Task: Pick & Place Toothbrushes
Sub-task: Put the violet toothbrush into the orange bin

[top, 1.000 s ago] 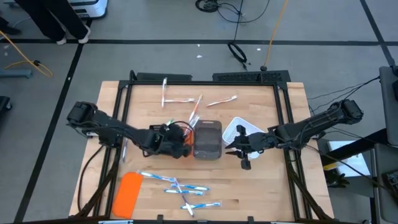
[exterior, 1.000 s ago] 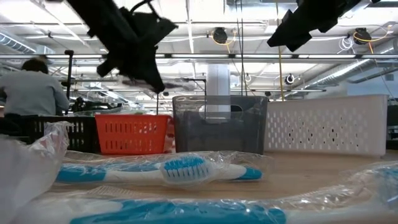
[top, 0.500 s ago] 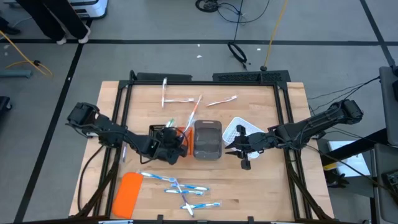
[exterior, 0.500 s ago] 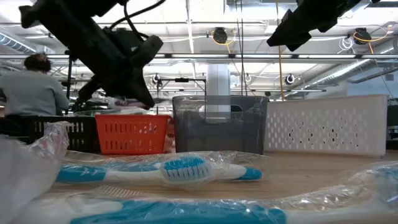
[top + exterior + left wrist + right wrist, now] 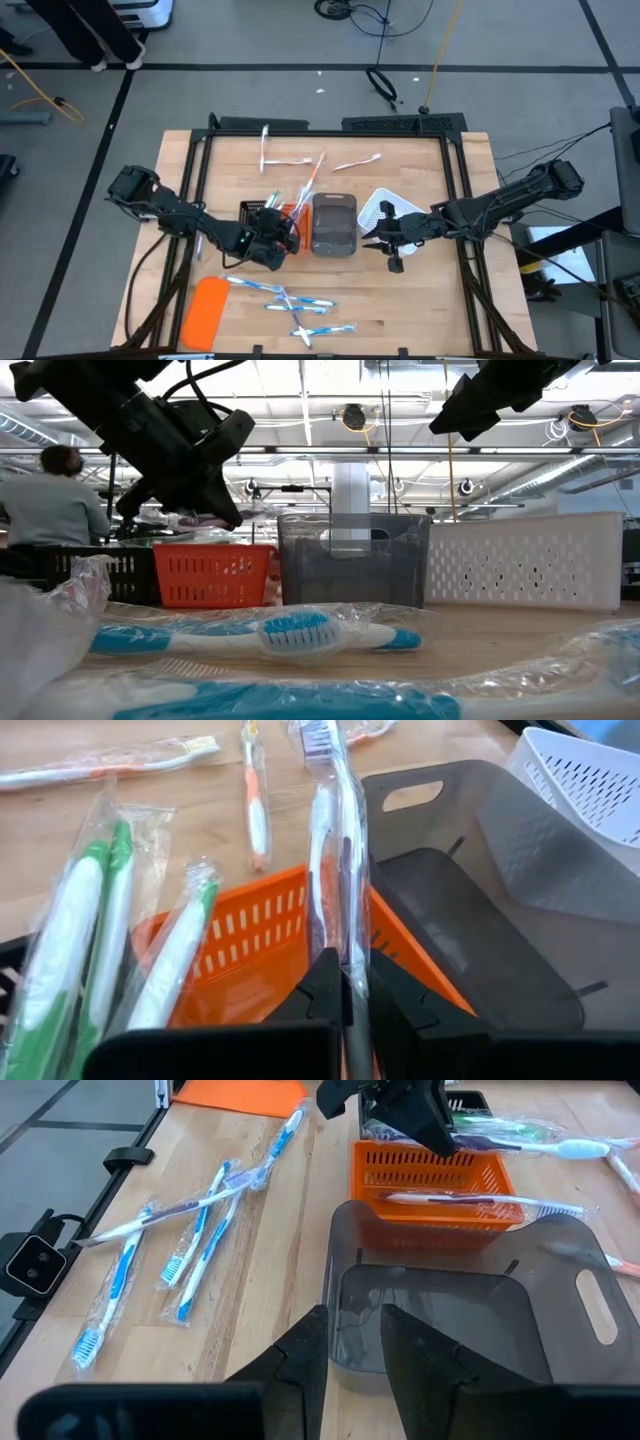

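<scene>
Left wrist view, left claw (image 5: pixel 345 982) pinching wrapped toothbrush (image 5: pixel 338 840), orange tray (image 5: pixel 250 935) beneath

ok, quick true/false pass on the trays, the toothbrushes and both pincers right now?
1. The left pincer is shut on a wrapped toothbrush over the orange tray. True.
2. The grey tray holds several toothbrushes. False: it looks empty.
3. The right pincer holds a blue toothbrush. False: its fingers are apart and hold nothing, to the right of the grey tray.
4. Blue toothbrushes lie on the table near its front edge, beside the flat orange slab. True.
5. The white tray stands left of the orange tray. False: it stands right of the grey tray.
</scene>
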You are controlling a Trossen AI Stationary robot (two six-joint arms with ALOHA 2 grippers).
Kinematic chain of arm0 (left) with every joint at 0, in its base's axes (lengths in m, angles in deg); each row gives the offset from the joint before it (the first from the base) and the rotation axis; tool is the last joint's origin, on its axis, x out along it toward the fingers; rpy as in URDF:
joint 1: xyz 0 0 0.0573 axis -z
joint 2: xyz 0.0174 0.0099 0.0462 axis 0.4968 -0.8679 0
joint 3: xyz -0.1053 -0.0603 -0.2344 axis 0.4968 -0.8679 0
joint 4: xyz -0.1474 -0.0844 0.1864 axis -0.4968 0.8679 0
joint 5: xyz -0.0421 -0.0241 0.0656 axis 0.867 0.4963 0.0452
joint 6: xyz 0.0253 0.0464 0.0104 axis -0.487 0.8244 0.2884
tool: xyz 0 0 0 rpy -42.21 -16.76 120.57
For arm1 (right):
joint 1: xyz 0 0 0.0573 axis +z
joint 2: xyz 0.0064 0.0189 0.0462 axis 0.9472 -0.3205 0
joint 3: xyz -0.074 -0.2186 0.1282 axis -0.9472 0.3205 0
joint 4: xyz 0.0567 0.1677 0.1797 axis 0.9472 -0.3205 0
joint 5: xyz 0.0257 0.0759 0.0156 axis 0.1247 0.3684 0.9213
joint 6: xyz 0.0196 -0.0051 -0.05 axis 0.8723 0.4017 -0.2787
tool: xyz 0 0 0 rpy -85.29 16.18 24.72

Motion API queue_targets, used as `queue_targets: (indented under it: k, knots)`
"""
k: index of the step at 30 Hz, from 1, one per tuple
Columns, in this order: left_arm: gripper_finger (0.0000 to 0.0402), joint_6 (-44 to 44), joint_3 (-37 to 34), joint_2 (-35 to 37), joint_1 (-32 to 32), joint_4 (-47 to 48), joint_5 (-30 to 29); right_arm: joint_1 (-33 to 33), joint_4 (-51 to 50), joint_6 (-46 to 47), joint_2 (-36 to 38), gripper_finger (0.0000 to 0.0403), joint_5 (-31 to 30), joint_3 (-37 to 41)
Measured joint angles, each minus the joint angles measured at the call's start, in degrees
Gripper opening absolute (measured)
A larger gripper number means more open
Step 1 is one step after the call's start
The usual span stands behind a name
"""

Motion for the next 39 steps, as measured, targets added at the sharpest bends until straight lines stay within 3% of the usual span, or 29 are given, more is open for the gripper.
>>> queue_targets:
  k: [4,16,28,34,39]
  knots:
    - [0.0026,0.88,0.0,0.0,0.0,-0.01,0.03,0.0,0.0,0.0,0.0,0.0086,0.0,0.0]
    - [0.0101,1.27,0.0,-0.04,-1.16,-0.01,0.44,0.0,0.0,0.0,0.0,0.0086,0.0,0.0]
    - [0.0108,3.91,0.0,1.09,-0.62,1.2,1.22,0.0,0.0,0.0,0.0,0.0086,0.0,0.0]
    - [0.0108,-2.09,0.0,6.46,0.85,13.83,7.16,0.0,-0.04,0.0,0.0,0.0086,0.0,0.0]
    - [0.0108,-12.72,0.0,11.86,2.96,29.52,12.2,0.0,-0.31,0.0,0.0,0.0086,0.02,0.0]
